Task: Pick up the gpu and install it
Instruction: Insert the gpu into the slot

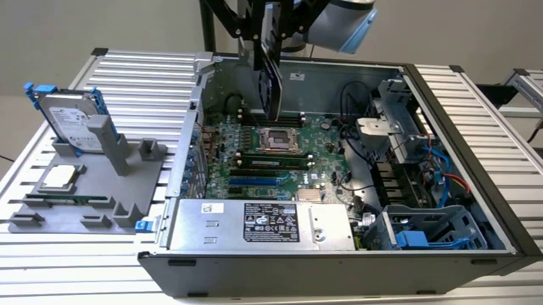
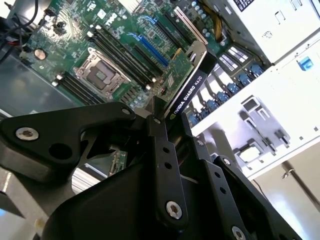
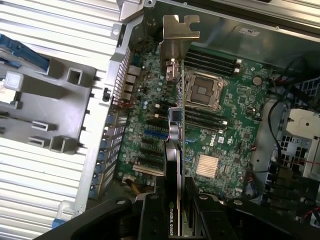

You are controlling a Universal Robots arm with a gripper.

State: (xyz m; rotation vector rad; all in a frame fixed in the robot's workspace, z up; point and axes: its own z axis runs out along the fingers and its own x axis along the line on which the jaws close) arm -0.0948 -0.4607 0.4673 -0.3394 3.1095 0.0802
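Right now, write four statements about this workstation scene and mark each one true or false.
1. The pincer is shut on the gpu. True.
2. The gpu is seated in a slot. False: it hangs in the pincer over the motherboard, in no slot.
3. The hard drive stands on edge in the grey fixture, outside the case. True.
4. A side panel covers the case. False: the case is open and the motherboard is exposed.
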